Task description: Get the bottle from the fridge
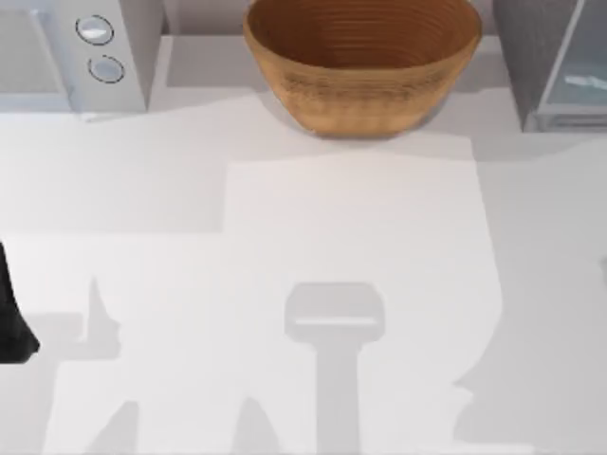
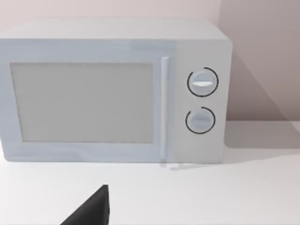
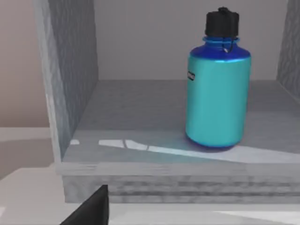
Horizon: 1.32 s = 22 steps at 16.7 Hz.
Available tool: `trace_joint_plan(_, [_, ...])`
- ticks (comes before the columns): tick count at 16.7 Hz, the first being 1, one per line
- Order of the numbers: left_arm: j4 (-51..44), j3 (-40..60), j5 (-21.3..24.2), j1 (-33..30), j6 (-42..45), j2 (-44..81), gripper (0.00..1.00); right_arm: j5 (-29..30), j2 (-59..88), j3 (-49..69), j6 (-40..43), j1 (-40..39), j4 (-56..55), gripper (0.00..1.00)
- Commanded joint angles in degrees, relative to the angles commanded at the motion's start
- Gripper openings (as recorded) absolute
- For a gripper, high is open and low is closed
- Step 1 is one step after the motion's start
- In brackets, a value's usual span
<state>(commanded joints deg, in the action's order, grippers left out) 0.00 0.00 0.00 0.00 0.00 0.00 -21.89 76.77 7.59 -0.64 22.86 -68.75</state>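
Inside the fridge [image 3: 70, 93], bottle [image 3: 216, 89] standing upright, wicker bowl [image 1: 365, 62] holding nothing, end effector states untellable.

Small label on bottle [image 3: 216, 93] side, too small to read.

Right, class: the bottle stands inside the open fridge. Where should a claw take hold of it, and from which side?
Probably around the straight body of the bottle, below its narrower dark cap. It stands upright on the fridge floor, with walls at the sides and back, so come in level through the open front.
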Motion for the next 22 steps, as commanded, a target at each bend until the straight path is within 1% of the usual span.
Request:
trace_joint_plan(5, [0.0, 0.0, 0.0, 0.0, 0.0, 0.0, 1.0, -5.45, 19.35, 2.1, -0.3, 5.56, -17.4, 1.0])
trace_joint_plan(9, [0.0, 0.0, 0.0, 0.0, 0.0, 0.0, 1.0, -7.48, 25.75, 2.93, -0.39, 7.63, -23.74, 1.0])
trace_joint_plan(15, [0.0, 0.0, 0.0, 0.0, 0.0, 0.0, 1.0, -7.42, 25.96, 2.87, -0.36, 7.43, -23.78, 1.0])
trace_joint_plan(17, [0.0, 0.0, 0.0, 0.0, 0.0, 0.0, 1.0, -6.7, 27.54, 4.83, -0.1, 6.88, -23.05, 1.0])
trace_joint_plan(19, [0.0, 0.0, 0.0, 0.0, 0.0, 0.0, 1.0, -5.11, 30.45, 9.21, 0.25, 5.64, -21.23, 1.0])
trace_joint_plan(22, [0.0, 0.0, 0.0, 0.0, 0.0, 0.0, 1.0, -1.68, 36.11, 20.14, 0.52, 2.65, -16.5, 1.0])
